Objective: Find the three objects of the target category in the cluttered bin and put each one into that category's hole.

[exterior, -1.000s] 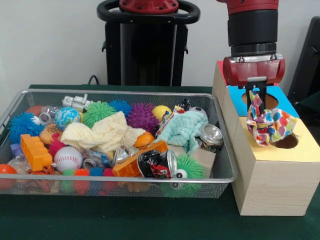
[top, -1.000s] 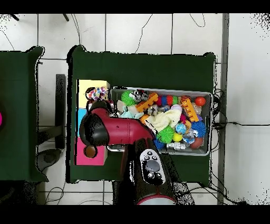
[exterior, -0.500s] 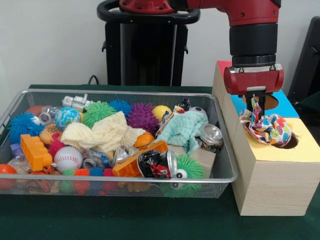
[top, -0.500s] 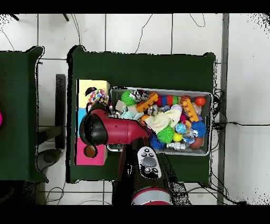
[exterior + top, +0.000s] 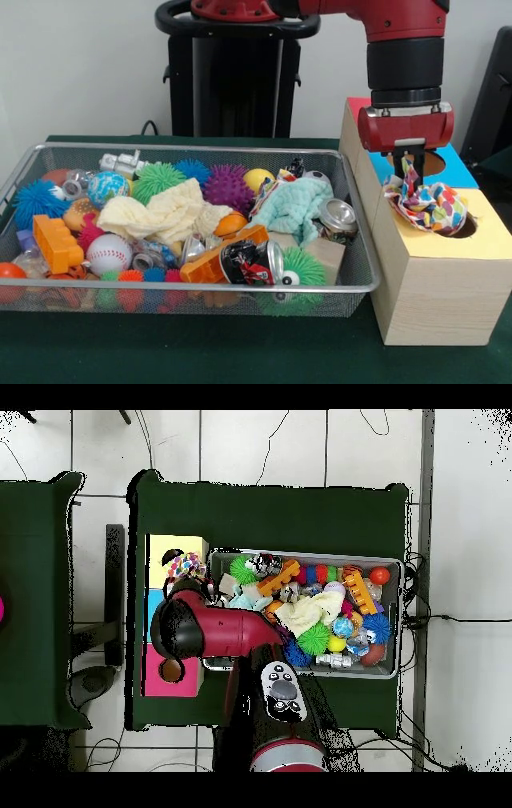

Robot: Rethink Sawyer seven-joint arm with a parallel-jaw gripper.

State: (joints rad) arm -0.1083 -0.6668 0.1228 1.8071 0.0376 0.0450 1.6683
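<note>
Holding: gripper (image 5: 411,160) pinches top of the patterned cloth (image 5: 426,203).
Cloth position: hanging straight below gripper, bulk resting at the yellow hole (image 5: 462,228) rim.
Offset: hole centre lies slightly toward the box's (image 5: 436,296) outer side.

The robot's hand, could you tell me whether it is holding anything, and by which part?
The hand pinches the multicoloured spotted cloth by its top edge; the rest sags over the yellow hole.

Robotics lab, pedestal-mounted arm (image 5: 404,48), green-clothed table (image 5: 270,509), tiled floor (image 5: 260,444)
</note>
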